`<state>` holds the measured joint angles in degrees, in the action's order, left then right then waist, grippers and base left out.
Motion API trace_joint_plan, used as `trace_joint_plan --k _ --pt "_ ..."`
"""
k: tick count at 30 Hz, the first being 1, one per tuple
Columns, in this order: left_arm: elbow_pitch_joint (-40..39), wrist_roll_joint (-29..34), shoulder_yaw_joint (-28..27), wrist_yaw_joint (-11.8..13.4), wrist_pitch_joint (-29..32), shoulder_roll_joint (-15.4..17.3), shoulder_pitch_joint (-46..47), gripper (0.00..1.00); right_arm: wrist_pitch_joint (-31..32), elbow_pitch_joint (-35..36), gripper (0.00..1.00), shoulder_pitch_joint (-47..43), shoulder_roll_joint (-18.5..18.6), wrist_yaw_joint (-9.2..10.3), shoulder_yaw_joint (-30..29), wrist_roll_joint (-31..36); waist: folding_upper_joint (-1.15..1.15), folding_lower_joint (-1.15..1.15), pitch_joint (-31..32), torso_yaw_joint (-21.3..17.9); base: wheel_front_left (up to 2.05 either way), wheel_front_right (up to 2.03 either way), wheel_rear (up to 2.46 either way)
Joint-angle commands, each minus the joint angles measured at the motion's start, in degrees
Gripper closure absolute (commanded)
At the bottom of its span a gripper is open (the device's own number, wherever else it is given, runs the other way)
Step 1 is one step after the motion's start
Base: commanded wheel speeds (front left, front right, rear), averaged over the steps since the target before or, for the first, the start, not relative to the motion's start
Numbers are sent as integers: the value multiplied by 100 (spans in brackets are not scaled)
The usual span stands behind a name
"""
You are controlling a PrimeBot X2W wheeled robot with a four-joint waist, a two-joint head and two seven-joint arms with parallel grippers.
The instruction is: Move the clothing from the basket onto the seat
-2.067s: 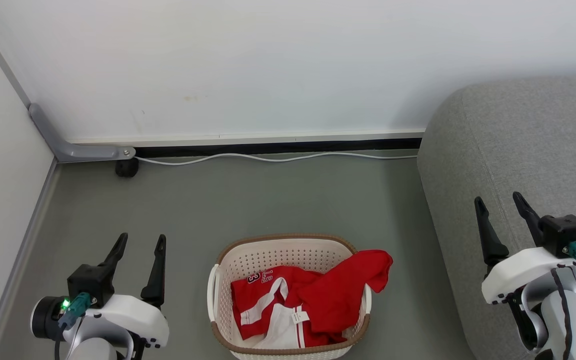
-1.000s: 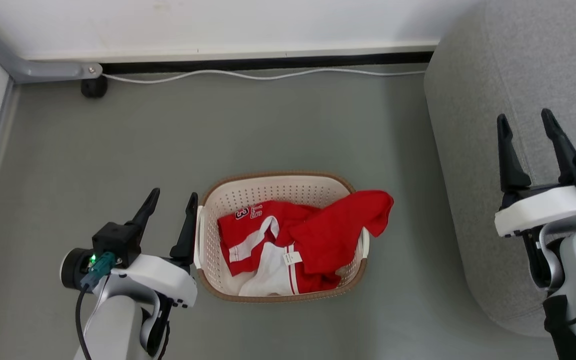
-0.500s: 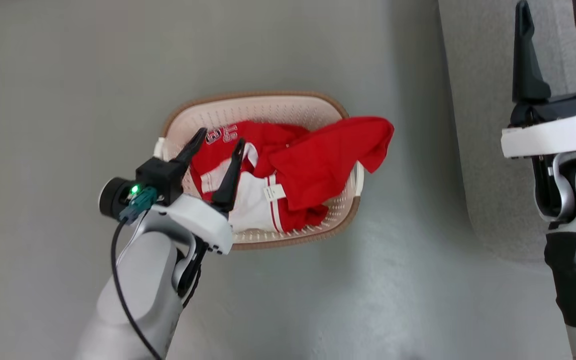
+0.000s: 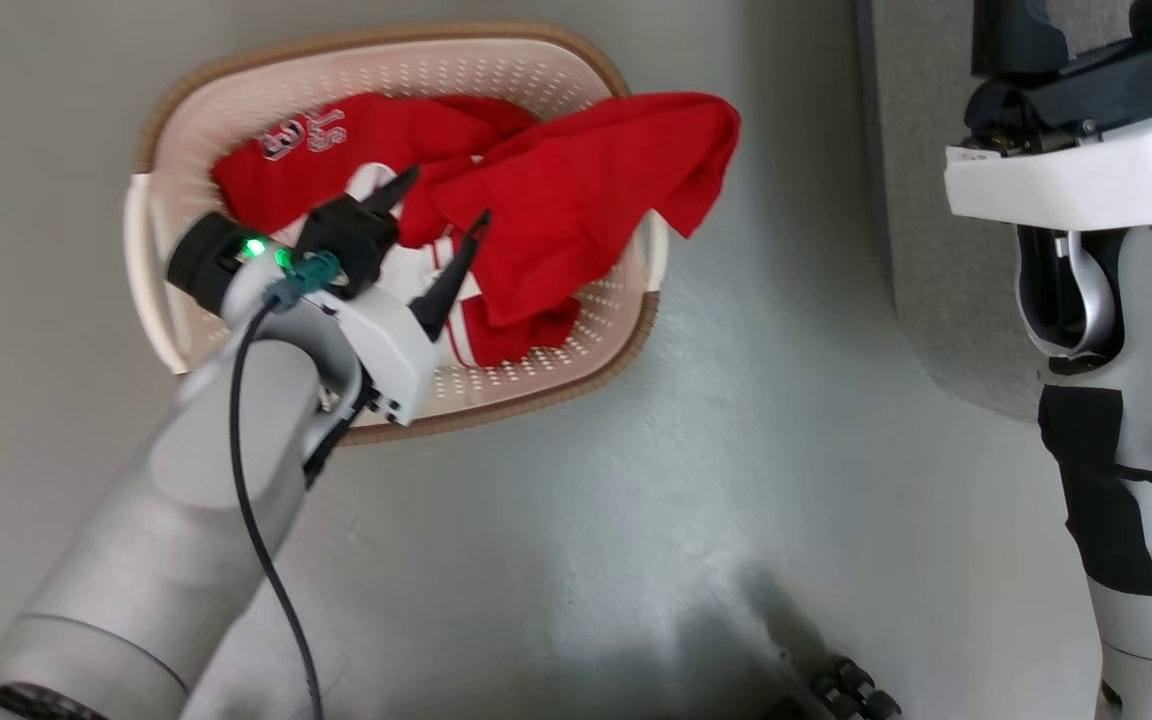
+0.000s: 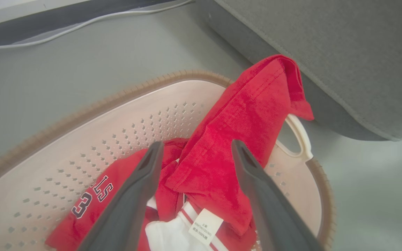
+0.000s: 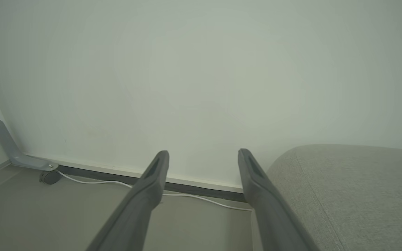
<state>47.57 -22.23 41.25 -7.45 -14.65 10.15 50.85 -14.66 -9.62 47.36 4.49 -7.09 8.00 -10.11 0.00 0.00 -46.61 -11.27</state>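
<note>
From the head view, the basket (image 4: 536, 402) sits on the grey floor (image 4: 636, 550) toward 11 o'clock. The clothing (image 4: 586, 190) is heaped inside it, with one red flap draped over the rim at 3 o'clock toward the seat (image 4: 916, 200). The left gripper (image 4: 444, 200) hangs over the heap, its claw released and its fingers spread. Whether the tips touch cloth I cannot tell.

The left wrist view comes closer. The spread fingers straddle a red fold, and the white handle (image 5: 300, 136) at 3 o'clock shows under the draped flap. At 7 o'clock, outlined white letters read "LS" above a numeral 3 (image 5: 82, 209). A small white tag (image 5: 203, 226) at 6 o'clock carries print too fine to read.

The right wrist view looks elsewhere. The right gripper (image 6: 203, 153) is released with nothing between its fingers, facing a pale wall (image 6: 201, 69). A white cable (image 6: 194, 197) runs along the skirting, and the seat is at 4 o'clock.
</note>
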Motion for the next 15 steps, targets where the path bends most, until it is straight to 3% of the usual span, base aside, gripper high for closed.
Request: trace_joint_plan --k 1,7,15 --pt "40 -178 148 -3 -35 239 235 0 -34 236 0 9 -77 -40 115 -56 0 0 -335 -342 0 0 0" --pt "363 -775 1071 -3 22 575 759 0 -34 402 0 80 -141 -40 272 -183 0 0 -551 -592 0 0 0" --pt "410 -1699 2453 -3 629 1126 1587 0 -34 655 0 71 -159 -40 466 -582 0 0 -880 -987 0 0 0"
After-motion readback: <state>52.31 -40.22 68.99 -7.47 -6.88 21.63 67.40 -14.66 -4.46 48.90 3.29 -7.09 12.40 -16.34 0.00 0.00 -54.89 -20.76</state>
